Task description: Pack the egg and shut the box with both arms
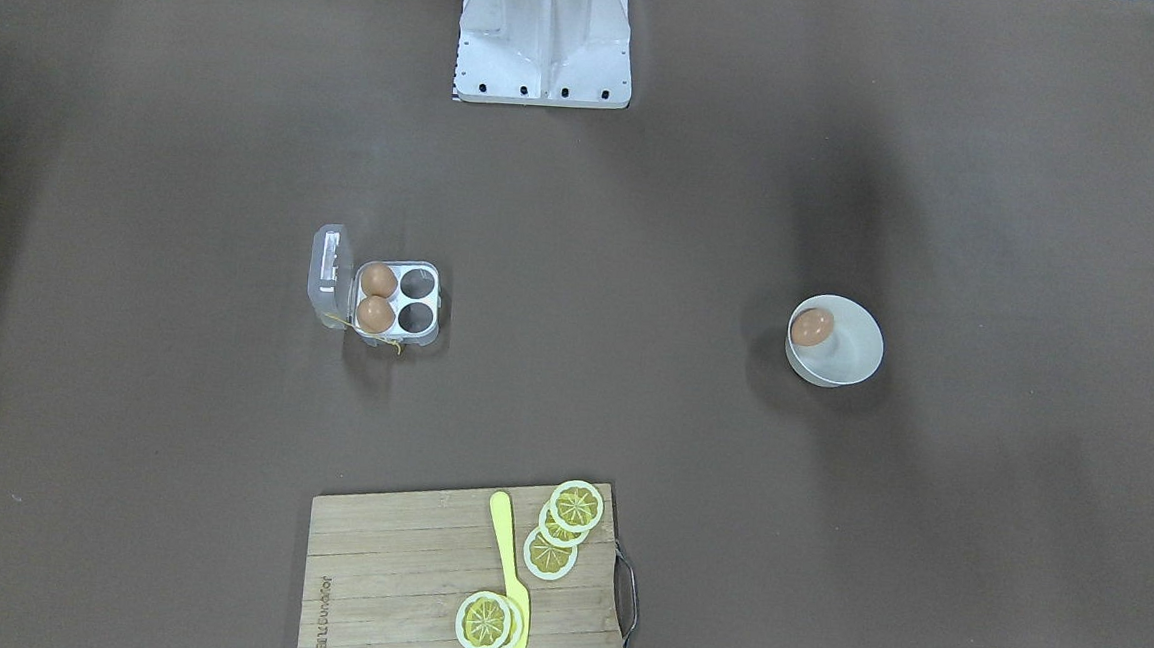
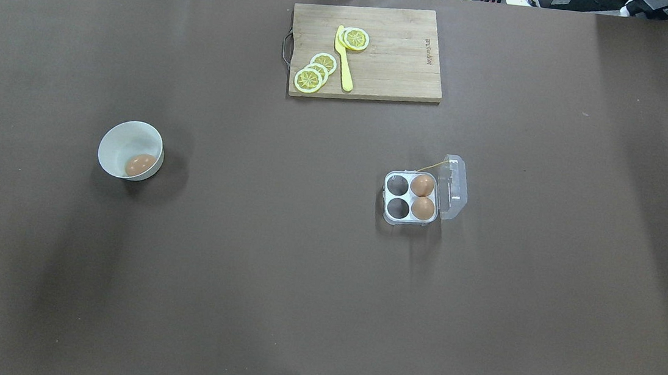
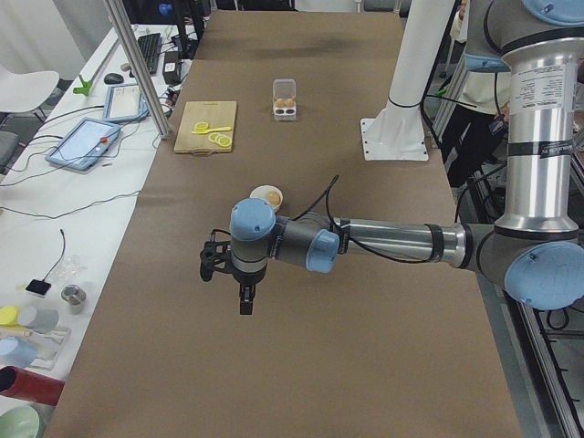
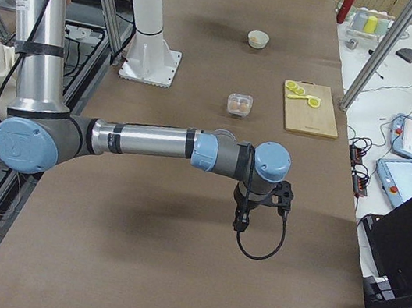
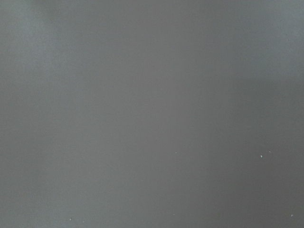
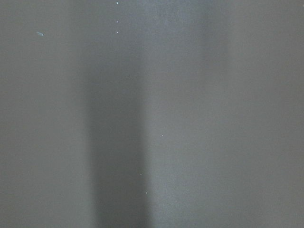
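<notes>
One egg (image 1: pixel 811 326) lies in a white bowl (image 1: pixel 862 326) on the robot's left side; it also shows in the overhead view (image 2: pixel 139 165). The box (image 1: pixel 419 301) stands open on the robot's right side, its lid (image 1: pixel 330 274) folded back. Two eggs (image 1: pixel 376 297) fill the cells beside the lid; the other two cells are empty. The left gripper (image 3: pixel 245 299) hangs over bare table, nearer the camera than the bowl (image 3: pixel 267 195). The right gripper (image 4: pixel 242 219) hangs over bare table, nearer the camera than the box (image 4: pixel 240 103). I cannot tell whether either is open or shut. Both wrist views show only table.
A wooden cutting board (image 2: pixel 395 58) with a yellow knife (image 2: pixel 344 60) and several lemon slices (image 2: pixel 314 75) lies at the table's far edge from the robot. The white robot base (image 1: pixel 544 37) stands at the near edge. Tablets and clutter sit on side tables.
</notes>
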